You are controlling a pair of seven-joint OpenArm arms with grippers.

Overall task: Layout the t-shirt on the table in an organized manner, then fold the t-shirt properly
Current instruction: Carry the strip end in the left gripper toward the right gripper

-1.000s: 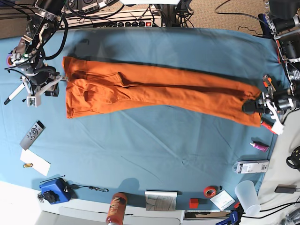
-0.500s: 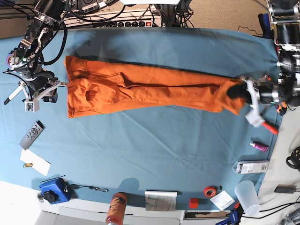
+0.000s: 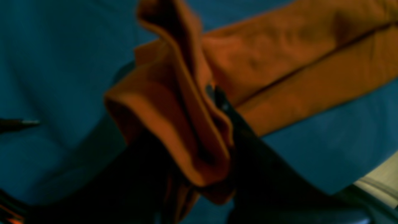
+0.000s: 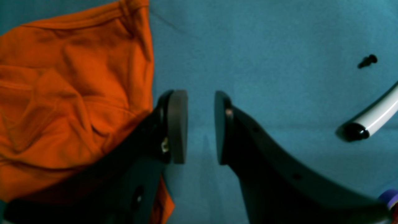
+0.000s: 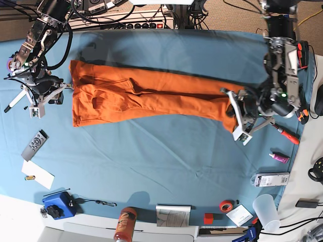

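Spread wide under everything, the table [image 5: 166, 161] in its wrinkled blue-teal cloth, with cables and power strips along the far edge. Lying lengthwise across its far half, the t-shirt [image 5: 151, 93], already narrowed to a long orange band, probably ready for a crosswise fold. Pinched at one end by the left gripper [image 5: 241, 112], jaws clamped on a bunched flap of cloth (blurred in the wrist view, yet plainly gripped) and lifted off the surface, likely so that end can be carried over the rest. Parked just beside the opposite end, the right gripper [image 4: 200, 126], jaws partly apart with bare cloth showing between them, holding nothing; seemingly placed there to steady or take that edge.

Scattered along the near edge, well apart from the shirt:
- an orange-lidded bottle [image 5: 125, 226]
- a blue box [image 5: 58, 204]
- a remote [image 5: 35, 144]
- a clear cup [image 5: 266, 210]
- a red tape roll [image 5: 226, 205]

Enough open room near the middle for the fold.
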